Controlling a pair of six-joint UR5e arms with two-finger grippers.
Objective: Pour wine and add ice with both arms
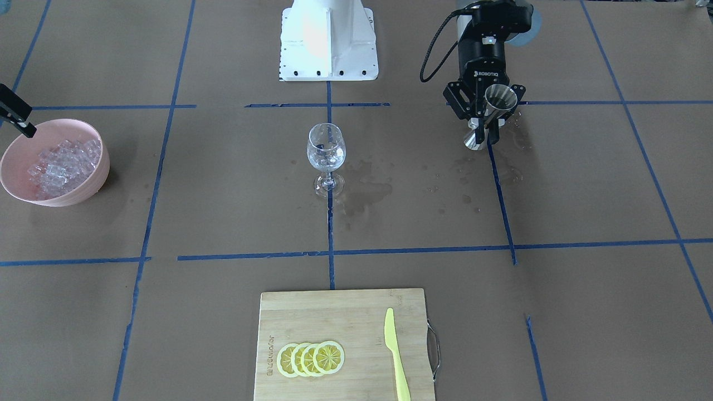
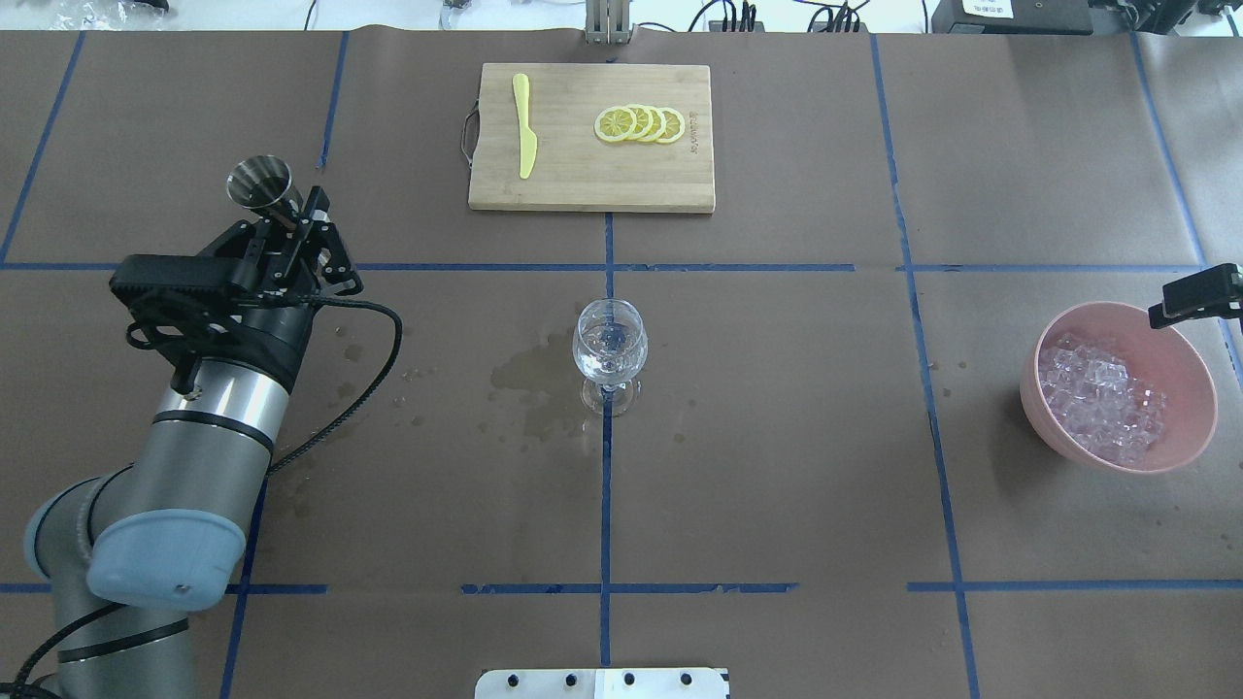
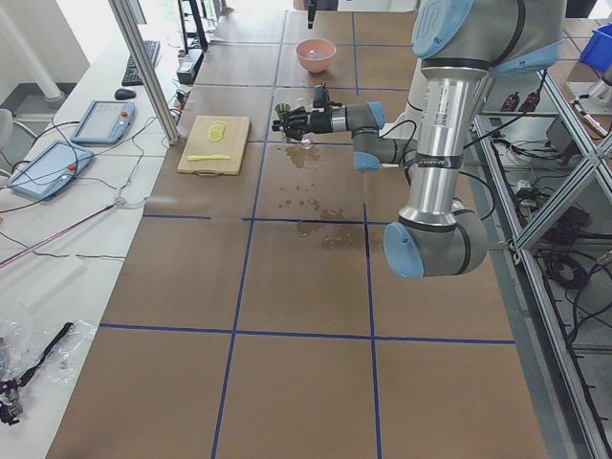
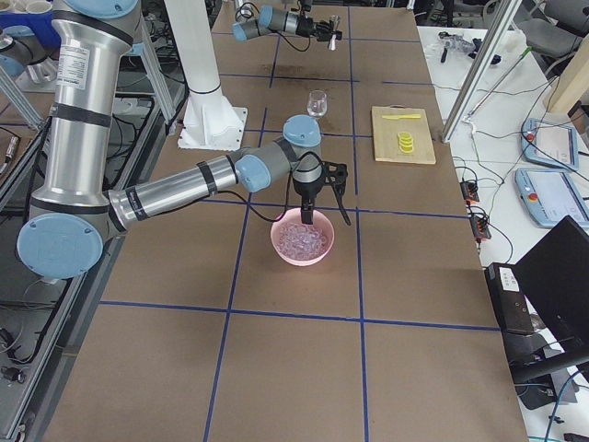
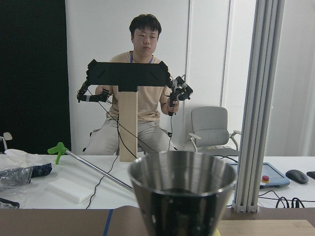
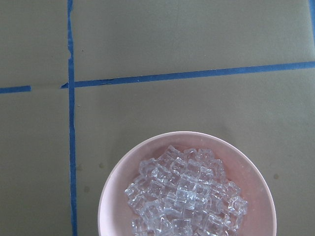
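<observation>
My left gripper (image 1: 483,123) (image 2: 282,221) is shut on a steel jigger (image 1: 499,100) (image 2: 260,184), held upright above the table on the robot's left side. The jigger's rim (image 5: 182,169) shows low in the left wrist view. The stemmed glass (image 1: 326,150) (image 2: 610,345) stands at the table's centre; any wine in it is barely visible. The ice (image 1: 61,164) (image 2: 1097,393) (image 6: 184,196) fills a pink bowl (image 1: 92,186) (image 2: 1190,374) on the robot's right side. My right gripper (image 4: 322,219) hangs open over the bowl's rim, with one fingertip (image 1: 27,131) showing at the frame edge.
A bamboo cutting board (image 2: 583,184) (image 1: 334,312) with lemon slices (image 2: 639,123) and a yellow knife (image 2: 524,136) lies on the operators' side. Wet patches (image 2: 529,383) darken the paper beside the glass. The white pedestal base (image 1: 328,39) stands behind it. A seated person (image 5: 142,98) faces the table.
</observation>
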